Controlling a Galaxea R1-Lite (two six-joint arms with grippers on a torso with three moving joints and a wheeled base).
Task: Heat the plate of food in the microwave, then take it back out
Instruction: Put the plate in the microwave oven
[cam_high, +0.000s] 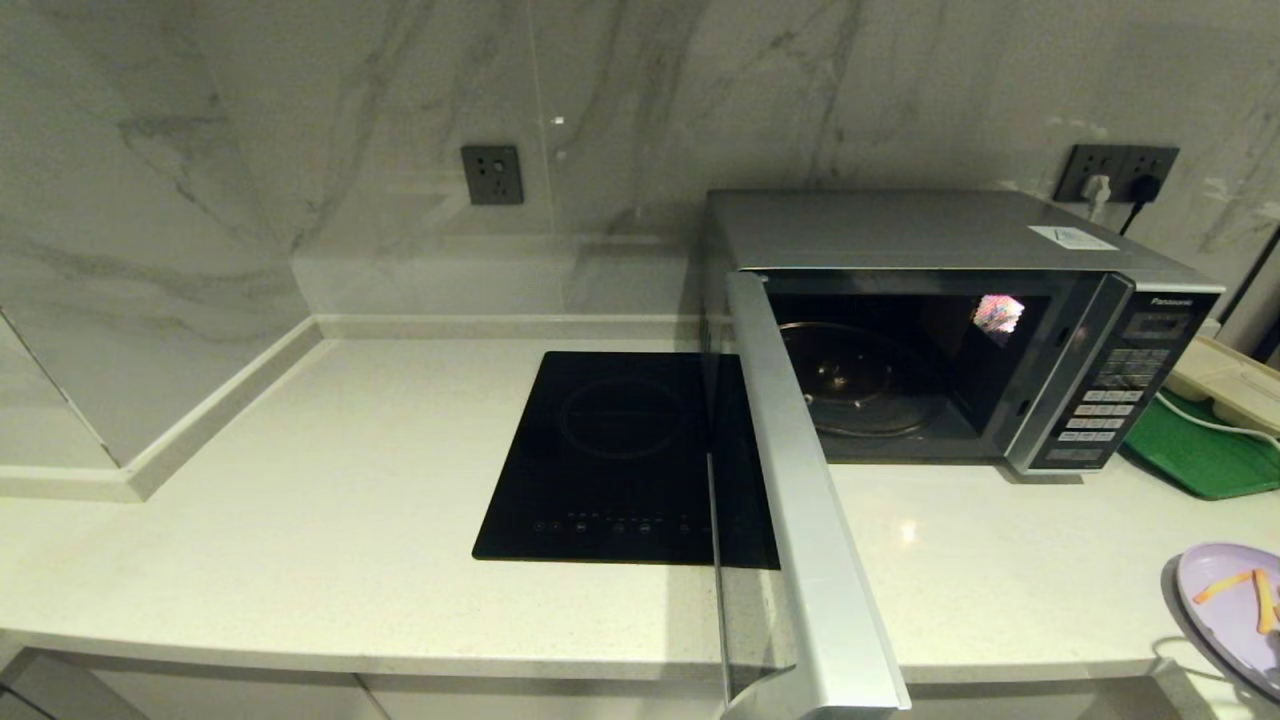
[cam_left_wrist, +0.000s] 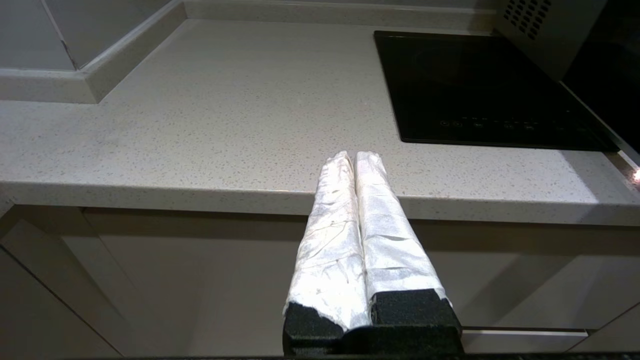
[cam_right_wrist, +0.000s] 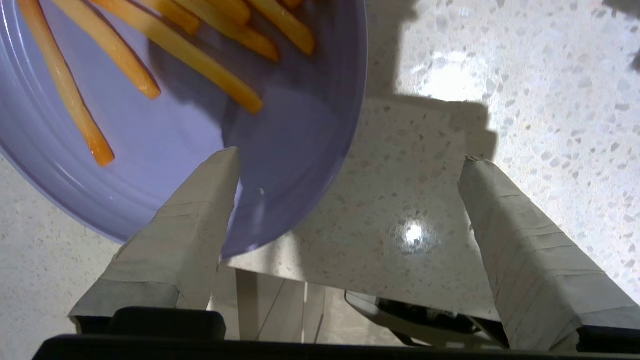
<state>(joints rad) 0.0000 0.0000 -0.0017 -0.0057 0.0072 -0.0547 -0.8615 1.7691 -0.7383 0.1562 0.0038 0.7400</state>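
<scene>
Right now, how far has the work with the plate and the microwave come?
Done: the microwave door stands wide open, its turntable bare. In hand: the right gripper is open over the plate of food, one finger above the plate and the other over the counter, nothing gripped. The left gripper is shut and empty at the counter's front edge. Left: grasp the plate, load it, heat it, take it out.

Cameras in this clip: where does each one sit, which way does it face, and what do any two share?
Head: high up, facing forward and down at the open microwave, induction cooktop and plate of food; no arm shows.
Left wrist: behind the shut left tool, low at the counter edge, facing the cooktop.
Right wrist: behind the open right tool, looking down on the plate rim.
Shared: head and right wrist both show the plate.
</scene>
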